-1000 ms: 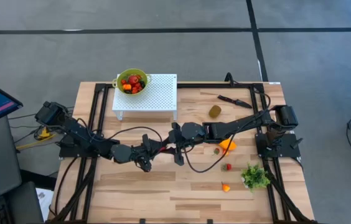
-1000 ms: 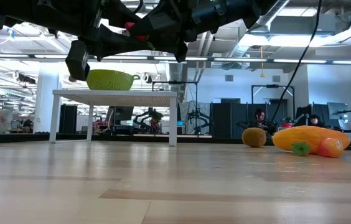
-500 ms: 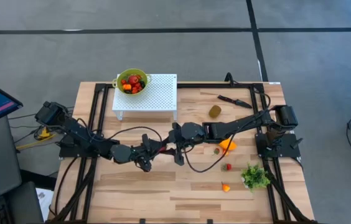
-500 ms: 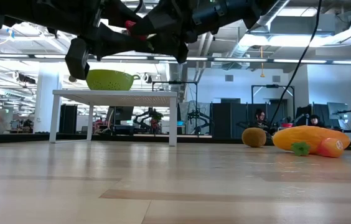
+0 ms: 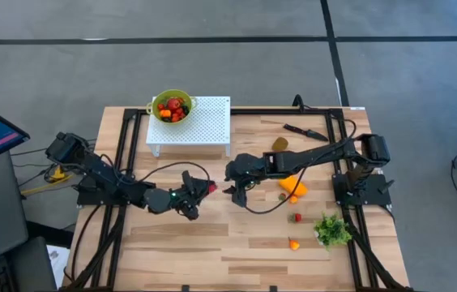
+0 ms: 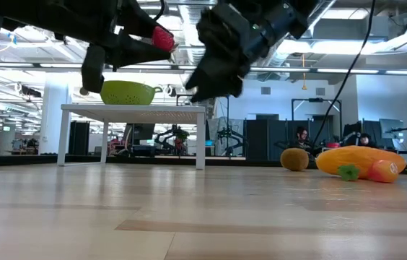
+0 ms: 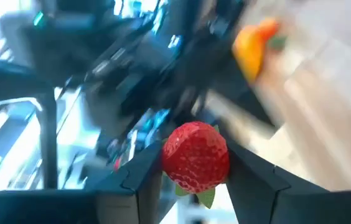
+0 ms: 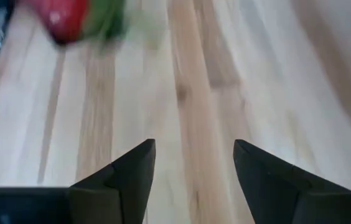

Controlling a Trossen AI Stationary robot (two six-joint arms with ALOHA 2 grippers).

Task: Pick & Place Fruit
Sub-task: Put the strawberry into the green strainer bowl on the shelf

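Left gripper (image 5: 209, 188) around strawberry (image 7: 195, 156)

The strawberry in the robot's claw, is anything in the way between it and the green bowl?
Nothing visible blocks it. The left gripper holds the strawberry up above the table; the bowl sits on the white stand farther back. The right gripper is open beside the strawberry, not between it and the bowl.

Counted two grippers: the left gripper (image 5: 204, 188) and the right gripper (image 5: 235, 189). Noted one strawberry (image 7: 194, 155), one elongated orange fruit (image 5: 295, 187), one kiwi (image 5: 280, 143), one small red piece (image 5: 296, 217), two small orange pieces (image 5: 293, 243), one leafy bunch (image 5: 332, 230), one knife (image 5: 303, 130), one green bowl (image 5: 157, 116) and one white stand (image 5: 204, 128). Could not count the pieces heaped in the bowl.
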